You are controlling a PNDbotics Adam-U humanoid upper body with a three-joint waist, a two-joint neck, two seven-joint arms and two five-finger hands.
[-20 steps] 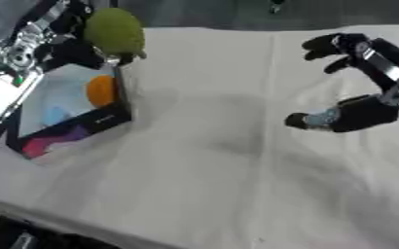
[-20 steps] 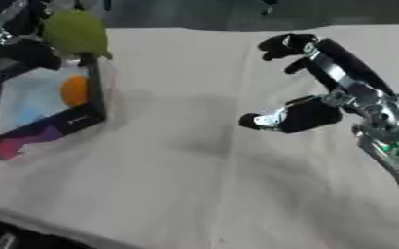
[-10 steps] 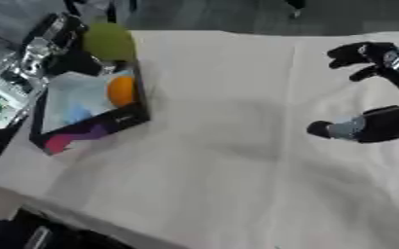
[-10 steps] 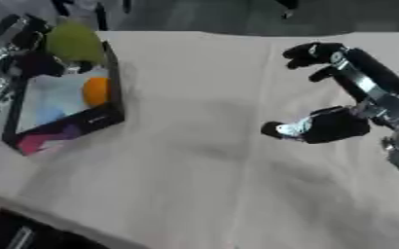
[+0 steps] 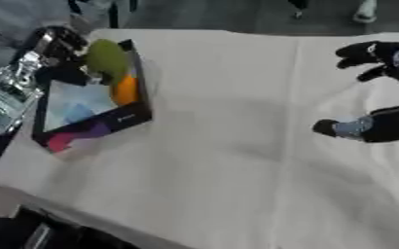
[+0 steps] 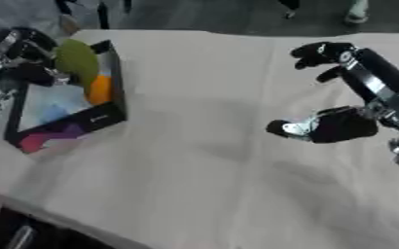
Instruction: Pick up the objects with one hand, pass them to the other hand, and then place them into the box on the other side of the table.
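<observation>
A table (image 5: 237, 160) covered with a pale cloth carries a black-walled box (image 5: 90, 114) near its left edge, its floor printed in pale blue and the outside of its near wall in pink and purple. The left hand (image 5: 56, 53) reaches in over the far left corner of the table and holds a green rounded object (image 5: 107, 59) above the far end of the box, its fingers curled around the object's left side. Just below the green object, an orange round object (image 5: 125, 90) lies inside the box against its right wall. The right hand (image 6: 339, 92) hangs above the right side of the table, well apart from the box, holding nothing: its fingers (image 6: 320, 50) arch forward at the far side while the thumb (image 6: 292, 128) points left, spread wide apart from them.
</observation>
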